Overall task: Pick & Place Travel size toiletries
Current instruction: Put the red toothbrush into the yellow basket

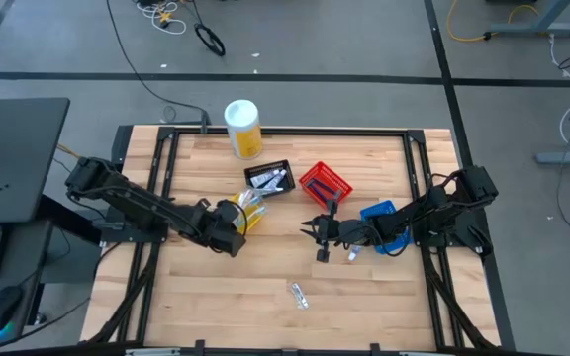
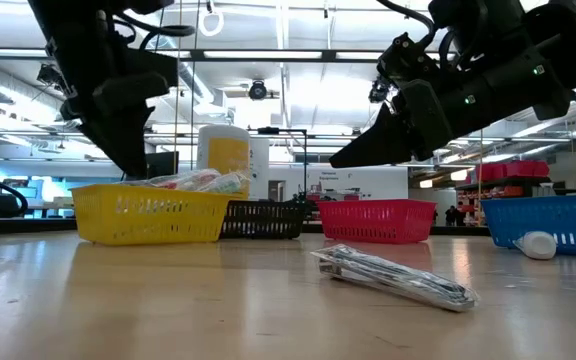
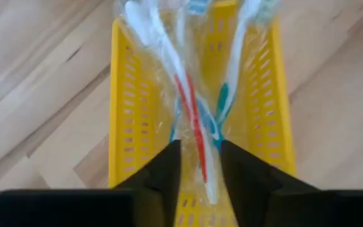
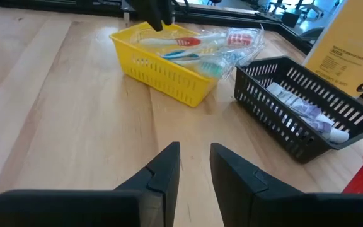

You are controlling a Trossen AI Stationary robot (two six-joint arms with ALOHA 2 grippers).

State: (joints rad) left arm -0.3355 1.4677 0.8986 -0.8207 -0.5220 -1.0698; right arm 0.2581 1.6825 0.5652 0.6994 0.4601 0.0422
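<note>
Left gripper (image 3: 199,165) sits over the yellow basket (image 1: 250,212), fingers closing on but not yet gripping a clear-wrapped bundle of toothbrushes (image 3: 197,120) right at the basket's near end, so this looks like an adjusting step, with the pack lying along the basket and sticking out past its far rim. Next move, I'd say: finish closing, then let go cleanly and lift straight up without dragging the wrap back out. Right gripper (image 4: 194,165) hangs above bare wood near the table's middle, fingers a little apart, holding nothing. One wrapped packet (image 2: 393,276) lies loose on the front of the table, likely next in line. White tubes rest in the black basket (image 4: 307,120), and another white piece lies just beside the blue basket (image 2: 558,222). Pale wood-plank table (image 1: 216,287), and beyond it a bright workshop with ceiling strip lights and cables on a grey floor.
</note>
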